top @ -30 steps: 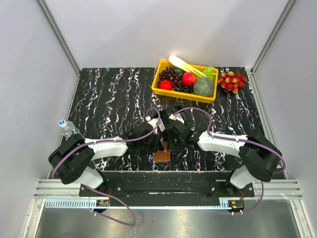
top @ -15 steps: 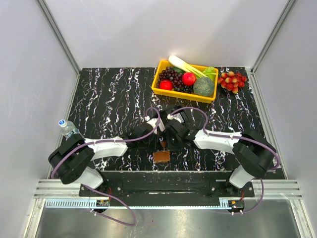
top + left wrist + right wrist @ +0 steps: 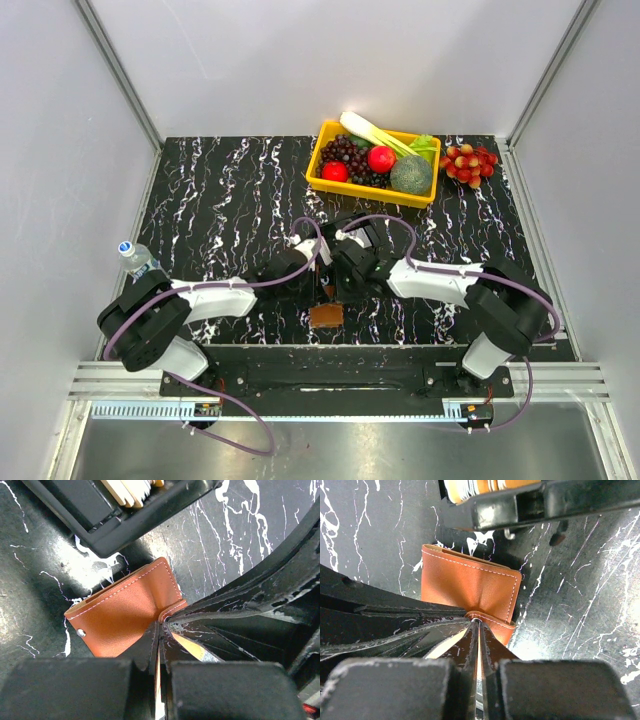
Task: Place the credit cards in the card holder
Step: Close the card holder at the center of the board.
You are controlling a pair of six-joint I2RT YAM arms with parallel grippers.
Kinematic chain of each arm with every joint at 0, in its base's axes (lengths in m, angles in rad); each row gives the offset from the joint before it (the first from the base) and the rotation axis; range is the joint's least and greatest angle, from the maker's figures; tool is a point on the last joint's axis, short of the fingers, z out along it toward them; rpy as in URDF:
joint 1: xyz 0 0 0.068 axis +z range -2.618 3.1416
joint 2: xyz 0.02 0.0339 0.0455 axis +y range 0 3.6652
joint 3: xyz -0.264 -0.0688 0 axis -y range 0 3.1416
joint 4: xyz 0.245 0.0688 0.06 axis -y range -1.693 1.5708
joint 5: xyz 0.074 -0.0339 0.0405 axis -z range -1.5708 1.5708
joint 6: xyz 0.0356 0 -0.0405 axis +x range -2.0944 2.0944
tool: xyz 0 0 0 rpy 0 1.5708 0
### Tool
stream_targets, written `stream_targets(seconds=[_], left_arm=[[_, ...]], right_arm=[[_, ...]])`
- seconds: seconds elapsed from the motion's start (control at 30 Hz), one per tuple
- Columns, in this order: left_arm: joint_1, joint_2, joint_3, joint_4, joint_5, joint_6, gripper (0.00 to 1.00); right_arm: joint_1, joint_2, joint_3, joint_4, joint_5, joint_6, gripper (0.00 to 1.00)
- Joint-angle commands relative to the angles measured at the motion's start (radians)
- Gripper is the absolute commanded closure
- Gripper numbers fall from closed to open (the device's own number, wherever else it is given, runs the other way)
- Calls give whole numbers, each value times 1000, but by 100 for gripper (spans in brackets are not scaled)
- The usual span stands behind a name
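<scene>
left pincer (image 3: 160, 626) clamped on card holder (image 3: 125, 614) lip | right pincer (image 3: 475, 624) pinched card holder lip too | risk: skewed push could have jammed card, tugging holder free

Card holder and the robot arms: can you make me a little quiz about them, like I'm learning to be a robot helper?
1. True or false: the card holder is blue.
2. What stands in the black box? A) credit cards B) grapes C) a bottle
3. Check the left tool and the right tool. How many tools pinch the card holder's edge?
Key: 1 false, it is brown. 2 A. 3 two, both are shut on it.
</scene>
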Motion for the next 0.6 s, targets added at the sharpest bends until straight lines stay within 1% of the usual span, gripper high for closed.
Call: stream_targets(seconds=[0.0,0.27,0.57], left_arm=[[3,29,-37,-32,-21,3,100],[3,37,-75,-6,-15,-15,100],[3,55,-115,11,-4,-34,100]], right_arm=[[7,50,49,-40,37,-9,93],[28,129,106,-111,43,-29,95],[105,217,176,-188,88,-37,97]])
